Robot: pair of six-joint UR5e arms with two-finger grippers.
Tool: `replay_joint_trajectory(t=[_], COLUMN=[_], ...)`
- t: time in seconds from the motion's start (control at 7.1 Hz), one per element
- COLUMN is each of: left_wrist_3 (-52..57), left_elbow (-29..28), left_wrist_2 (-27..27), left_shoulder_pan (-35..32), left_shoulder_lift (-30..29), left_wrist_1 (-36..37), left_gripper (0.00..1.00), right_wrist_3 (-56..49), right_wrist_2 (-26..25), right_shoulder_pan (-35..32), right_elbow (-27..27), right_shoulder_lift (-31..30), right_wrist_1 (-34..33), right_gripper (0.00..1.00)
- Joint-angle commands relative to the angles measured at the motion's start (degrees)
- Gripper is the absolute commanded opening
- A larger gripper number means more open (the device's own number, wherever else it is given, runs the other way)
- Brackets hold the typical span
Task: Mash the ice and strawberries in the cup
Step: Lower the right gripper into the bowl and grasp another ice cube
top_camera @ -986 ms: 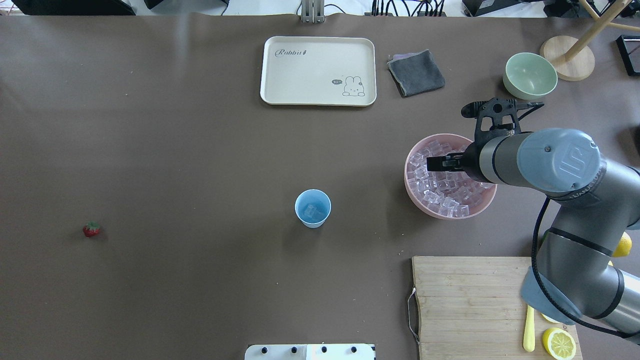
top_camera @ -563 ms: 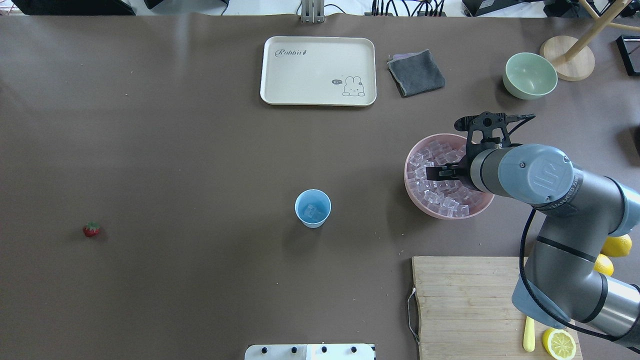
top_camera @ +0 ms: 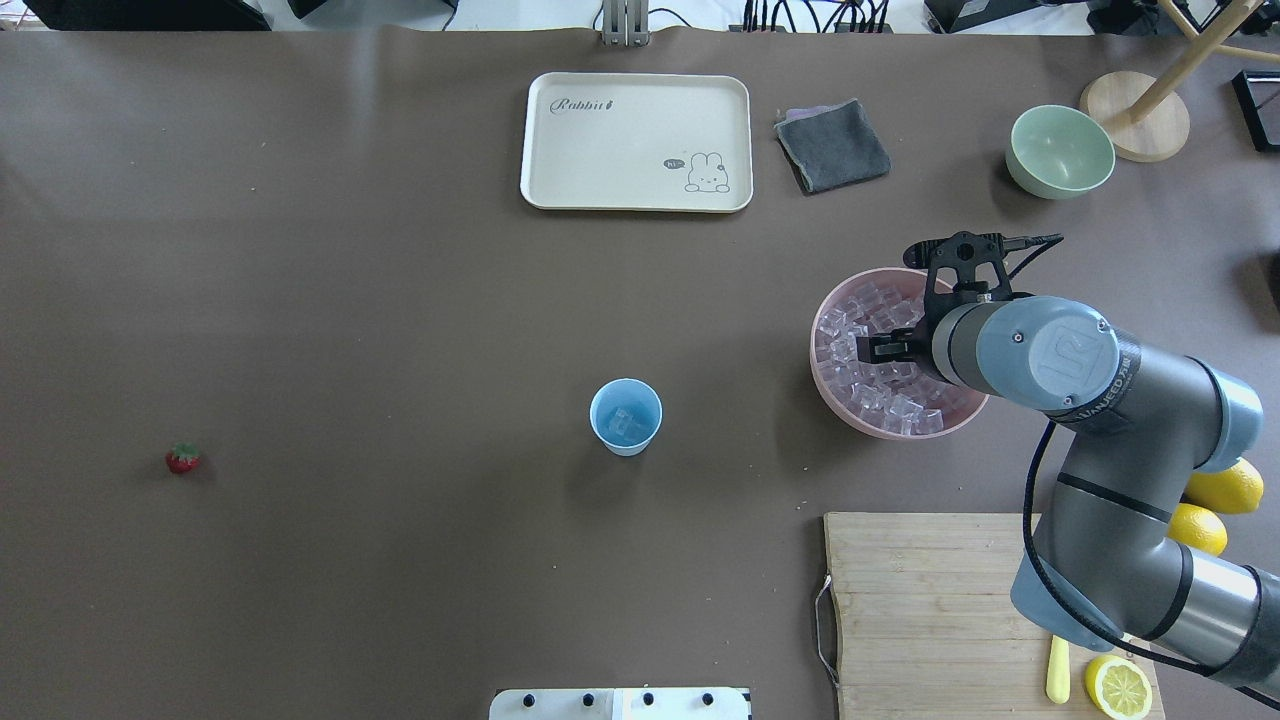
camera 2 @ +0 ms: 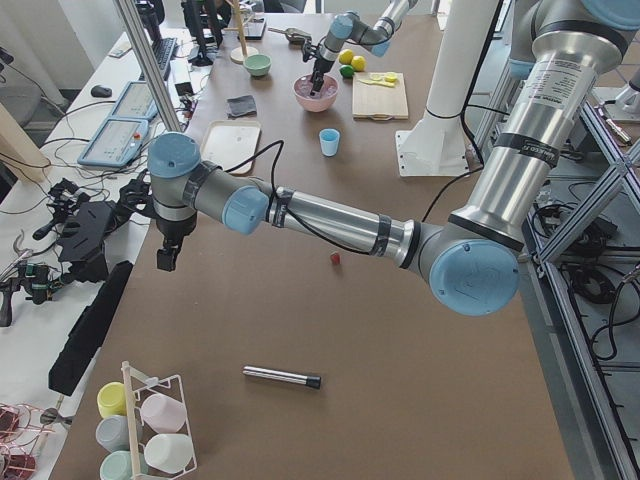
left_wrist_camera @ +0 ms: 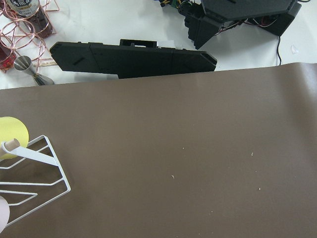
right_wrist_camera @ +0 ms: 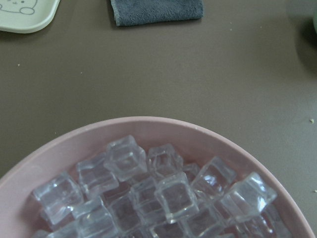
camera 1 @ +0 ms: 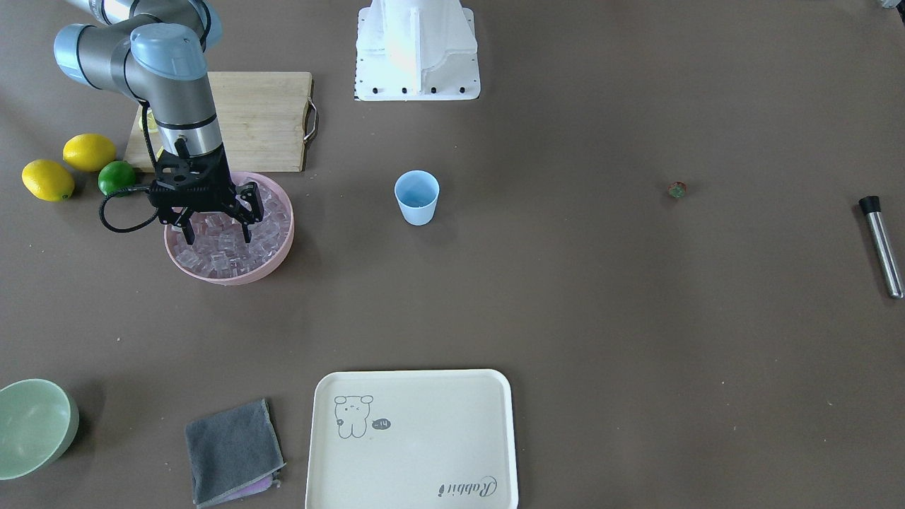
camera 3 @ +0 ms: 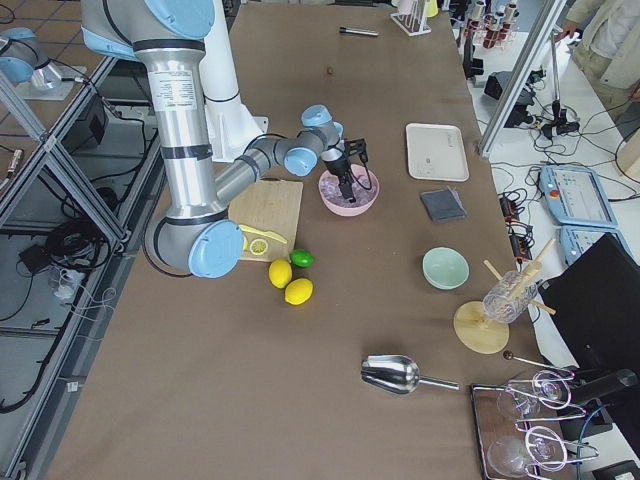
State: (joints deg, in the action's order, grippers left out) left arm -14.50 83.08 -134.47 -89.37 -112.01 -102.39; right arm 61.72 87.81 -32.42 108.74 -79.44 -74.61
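The light blue cup (top_camera: 625, 417) stands mid-table with a clear ice cube (top_camera: 624, 426) inside; it also shows in the front view (camera 1: 416, 198). Many more ice cubes (right_wrist_camera: 173, 198) fill the pink bowl (top_camera: 825, 385). My right gripper (camera 1: 214, 235) is open, pointing down with its fingertips (camera 1: 187, 238) among the ice in the bowl (camera 1: 276, 254). The small red strawberry (top_camera: 183, 458) lies alone far to the left. My left gripper (camera 2: 165, 258) shows only in the left side view, off the table's end; I cannot tell if it is open or shut.
A steel muddler (camera 1: 880, 244) lies near the table's left end. A cutting board (top_camera: 920, 610) with a cut lemon (top_camera: 1118, 686), whole lemons (camera 1: 67, 166) and a lime (camera 1: 115, 177) flank the pink bowl. A cream tray (top_camera: 636, 140), grey cloth (top_camera: 832, 145) and pale green bowl (top_camera: 1060, 150) sit at the far side.
My right arm has lowered the open gripper towards the pink bowl's ice. The cup and strawberry have not moved.
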Motion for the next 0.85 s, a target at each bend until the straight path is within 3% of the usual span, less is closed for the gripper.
replay_joint_trajectory(t=[0.0, 0.14, 0.7], left_wrist_3=[0.00, 0.00, -0.09], left_elbow=[-0.28, -0.55, -0.64], left_wrist_2=[0.00, 0.00, 0.09], left_shoulder_pan=[0.08, 0.08, 0.08], left_shoulder_lift=[-0.05, -0.14, -0.31], left_wrist_1=[0.00, 0.00, 0.00], left_gripper=[0.98, 0.98, 0.98], right_wrist_3=[-0.02, -0.02, -0.02], right_wrist_2=[0.00, 0.08, 0.35], right_shoulder_pan=[0.07, 0.16, -0.01], right_elbow=[0.07, 0.33, 0.60], right_shoulder_lift=[0.25, 0.34, 0.34], right_wrist_1=[-0.01, -0.01, -0.01], right_gripper=[0.16, 0.00, 0.00])
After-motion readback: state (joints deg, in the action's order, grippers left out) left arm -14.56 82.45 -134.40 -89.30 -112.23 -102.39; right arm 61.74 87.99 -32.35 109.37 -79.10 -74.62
